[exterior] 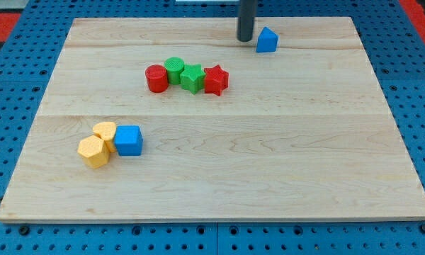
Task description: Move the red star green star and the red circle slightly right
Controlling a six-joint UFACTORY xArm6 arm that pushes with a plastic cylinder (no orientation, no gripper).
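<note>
Camera view shows my tip [246,39] near the board's top edge, holding nothing, just left of a blue block [267,40]. Red circle [156,78], green circle [174,70], green star [193,77] and red star [215,79] touch in a row below it, toward the board's middle

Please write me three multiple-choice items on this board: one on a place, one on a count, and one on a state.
1. Where is my tip?
A. just left of the blue block at the view's top
B. between the yellow blocks
C. against the red star

2. How many yellow blocks are there?
A. one
B. two
C. three

3. How do the red circle, green circle, green star and red star lie?
A. stacked
B. scattered apart
C. packed in a row

Answers: 1 A, the rod ends beside that block. 2 B, two sit by the blue cube. 3 C, they look packed together.
</note>
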